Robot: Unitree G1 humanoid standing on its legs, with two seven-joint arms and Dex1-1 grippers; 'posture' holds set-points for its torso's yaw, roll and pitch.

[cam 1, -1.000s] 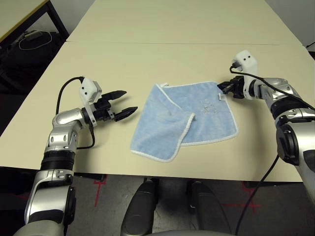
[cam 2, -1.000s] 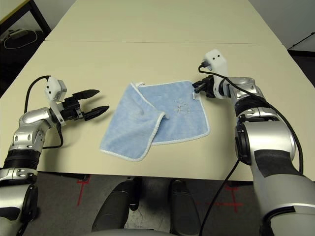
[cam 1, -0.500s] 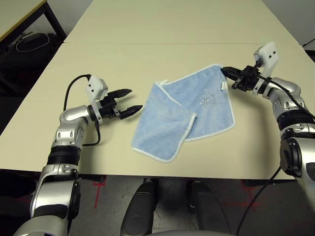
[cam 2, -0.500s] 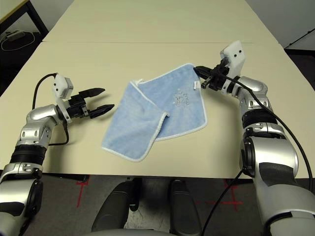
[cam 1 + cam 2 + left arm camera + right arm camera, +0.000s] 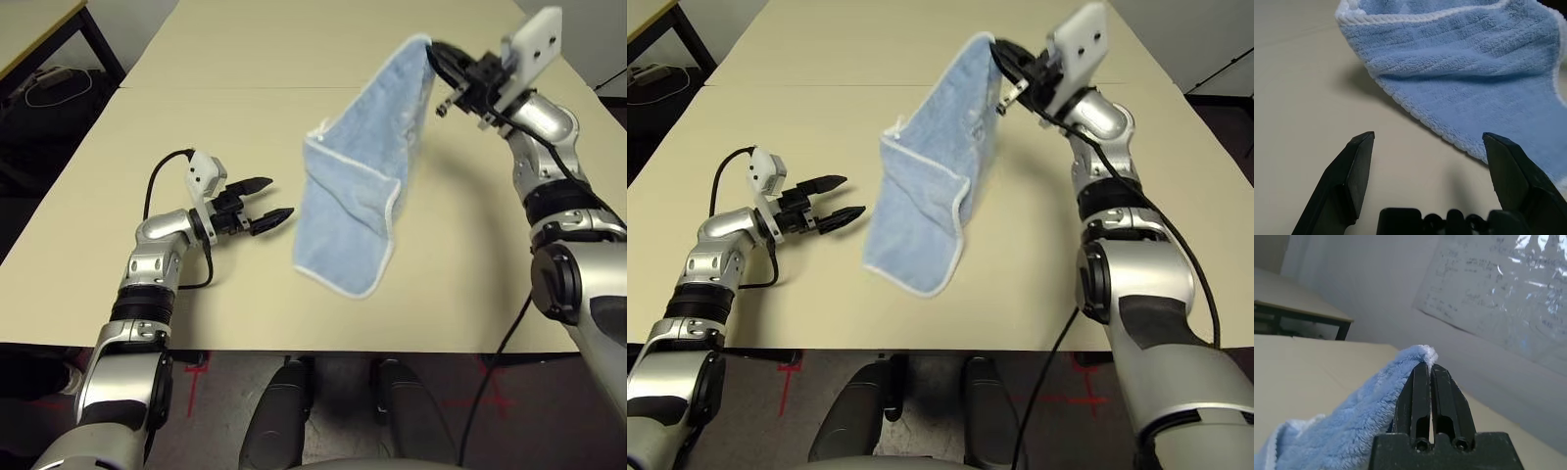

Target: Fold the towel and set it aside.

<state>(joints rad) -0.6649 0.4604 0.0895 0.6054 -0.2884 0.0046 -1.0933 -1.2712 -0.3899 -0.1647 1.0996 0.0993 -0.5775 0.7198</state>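
Blue towel (image 5: 358, 196) hangs pinched in right claw (image 5: 1429, 368); left claw (image 5: 1427, 147) gapes.

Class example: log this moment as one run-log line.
right gripper: shut on towel corner, raised | towel: hanging, low edge near table | left gripper: open, beside towel

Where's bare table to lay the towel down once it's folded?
Bare table lies right of the hanging towel, under the right gripper, and across the far side. It is crowded between the towel and the open left gripper.
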